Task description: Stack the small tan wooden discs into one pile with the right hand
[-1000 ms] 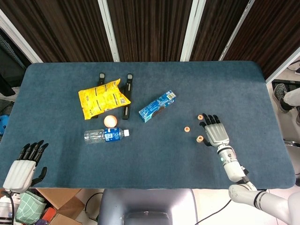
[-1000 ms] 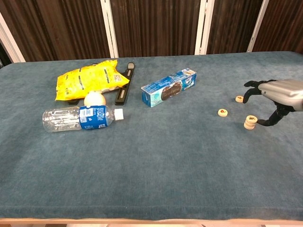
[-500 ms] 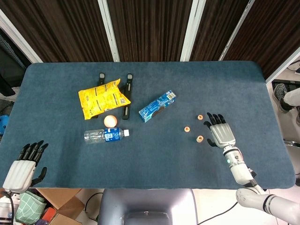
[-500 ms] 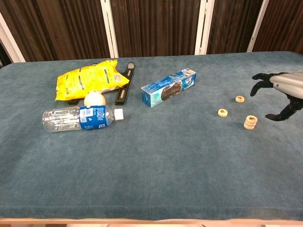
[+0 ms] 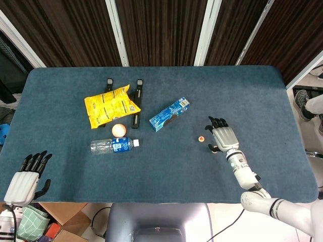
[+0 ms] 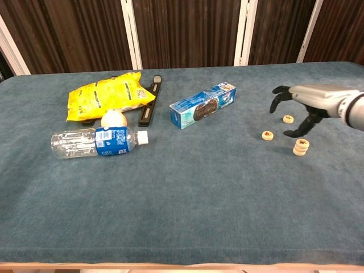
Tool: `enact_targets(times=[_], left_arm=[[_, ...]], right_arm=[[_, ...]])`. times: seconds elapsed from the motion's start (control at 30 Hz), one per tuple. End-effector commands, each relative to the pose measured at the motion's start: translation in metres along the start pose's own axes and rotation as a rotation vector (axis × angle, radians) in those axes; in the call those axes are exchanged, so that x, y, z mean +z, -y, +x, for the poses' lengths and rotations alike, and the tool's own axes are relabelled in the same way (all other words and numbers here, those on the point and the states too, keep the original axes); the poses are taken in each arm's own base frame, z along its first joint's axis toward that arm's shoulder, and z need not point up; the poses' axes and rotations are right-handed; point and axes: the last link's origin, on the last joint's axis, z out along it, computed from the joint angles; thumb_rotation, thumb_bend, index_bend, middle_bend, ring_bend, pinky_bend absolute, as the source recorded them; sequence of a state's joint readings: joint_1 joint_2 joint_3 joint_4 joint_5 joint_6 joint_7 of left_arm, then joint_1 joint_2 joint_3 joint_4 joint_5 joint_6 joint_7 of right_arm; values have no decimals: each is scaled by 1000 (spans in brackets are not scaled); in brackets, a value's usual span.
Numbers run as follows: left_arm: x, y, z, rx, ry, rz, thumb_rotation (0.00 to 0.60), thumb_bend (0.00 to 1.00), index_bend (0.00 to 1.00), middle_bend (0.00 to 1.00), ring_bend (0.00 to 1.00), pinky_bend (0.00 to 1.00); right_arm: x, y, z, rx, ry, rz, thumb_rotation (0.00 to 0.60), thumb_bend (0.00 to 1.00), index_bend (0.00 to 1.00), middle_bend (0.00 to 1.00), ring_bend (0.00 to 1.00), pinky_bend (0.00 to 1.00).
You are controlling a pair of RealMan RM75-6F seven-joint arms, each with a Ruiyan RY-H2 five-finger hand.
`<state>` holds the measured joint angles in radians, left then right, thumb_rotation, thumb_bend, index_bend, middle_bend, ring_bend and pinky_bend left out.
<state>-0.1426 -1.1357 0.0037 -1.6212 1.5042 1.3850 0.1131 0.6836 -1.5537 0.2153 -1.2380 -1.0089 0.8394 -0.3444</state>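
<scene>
At the bottom left of the head view, the left hand point(image 5: 21, 182) is held over the table's near left corner, fingers apart, holding nothing. At the right of the chest view, the single disc point(image 6: 267, 135), the far disc point(image 6: 288, 119) and the little pile point(image 6: 301, 147) are lying near each other. The right hand point(image 6: 304, 102) is hovering open over them, holding nothing.

Right hand point(image 6: 301, 105) raised above the bench point(image 6: 199, 187), palm down, dark fingers point(image 6: 280, 94) spread and curved downward, holding nothing; thumb angled down beneath the palm. Its white forearm point(image 5: 245, 174) runs back toward the near right bench edge. Left hand point(image 5: 22, 181) is over the near left corner, back uppermost, fingers extended side by side, empty.
</scene>
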Motion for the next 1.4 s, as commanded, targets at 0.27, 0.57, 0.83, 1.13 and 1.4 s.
enact_targets(times=[0.27,0.57,0.83,1.13,1.4], left_arm=[[0,1,1,-7,-2,0,600,486,0,0,0,28],[0,0,0,0,4,-1,600,486,0,0,0,28],[1,0,0,0,6,3,600,490,0,0,0,29],[0,1,0,-2,1,3,600,489,0,0,0,28],[0,1,1,-5,1,1,600,490,0,0,0,28]], right_arm=[[15,10,-5,-39,15,-10,600,422,468,0,0,0],[26,10,-16,-71,37,-31,600,422,506,0,0,0],[30,15,-21,-61,44,-19,600,460,528,0,0,0],[31,17,-23,-57,50,-16,600,478,567,0,0,0],[32,19,-25,-60,57,-20,600,479,578,0,0,1]])
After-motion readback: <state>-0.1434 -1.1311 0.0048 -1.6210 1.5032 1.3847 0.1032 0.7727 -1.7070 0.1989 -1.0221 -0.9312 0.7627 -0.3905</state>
